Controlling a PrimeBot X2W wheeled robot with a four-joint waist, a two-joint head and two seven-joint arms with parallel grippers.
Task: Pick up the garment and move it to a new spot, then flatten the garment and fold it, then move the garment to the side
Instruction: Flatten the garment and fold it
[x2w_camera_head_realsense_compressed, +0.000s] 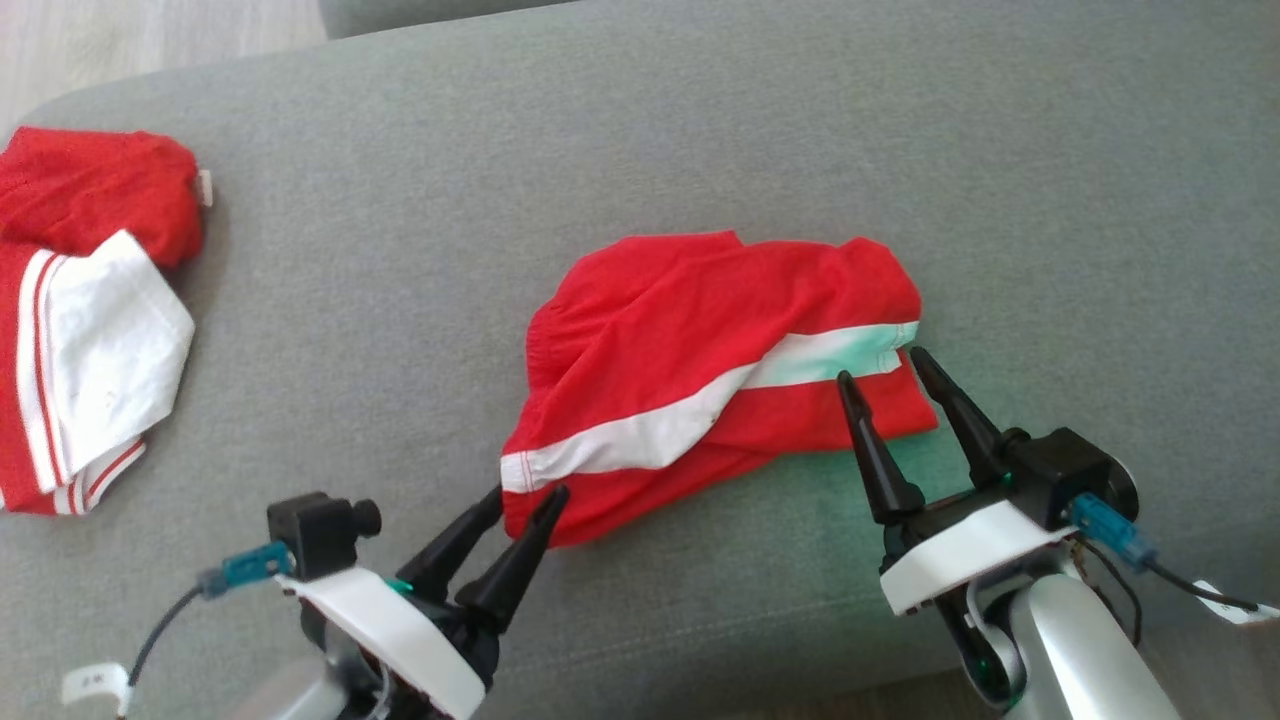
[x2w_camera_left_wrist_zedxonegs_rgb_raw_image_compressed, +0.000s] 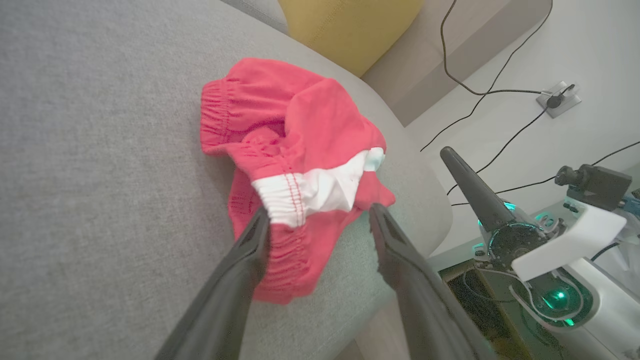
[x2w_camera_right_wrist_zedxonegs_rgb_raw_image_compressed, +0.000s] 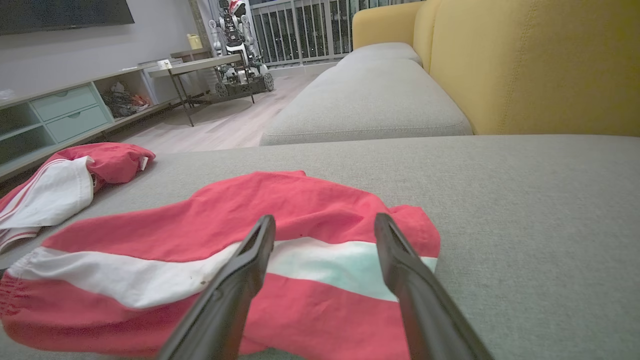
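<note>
Garment (x2w_camera_head_realsense_compressed: 700, 370) | left end effector (x2w_camera_head_realsense_compressed: 530, 491): left corner | right end effector (x2w_camera_head_realsense_compressed: 880, 363): right edge

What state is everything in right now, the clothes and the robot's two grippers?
Red shorts: rumpled, lying on the grey cushion, not yet flattened.
Other red-and-white garment: bunched up at the left.
Left gripper: open, at the shorts' near edge.
Right gripper: open, tips over the shorts' right end.

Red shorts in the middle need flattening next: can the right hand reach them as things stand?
Probably yes: the open right hand sits at the red shorts' near edge, nothing lying between.
</note>
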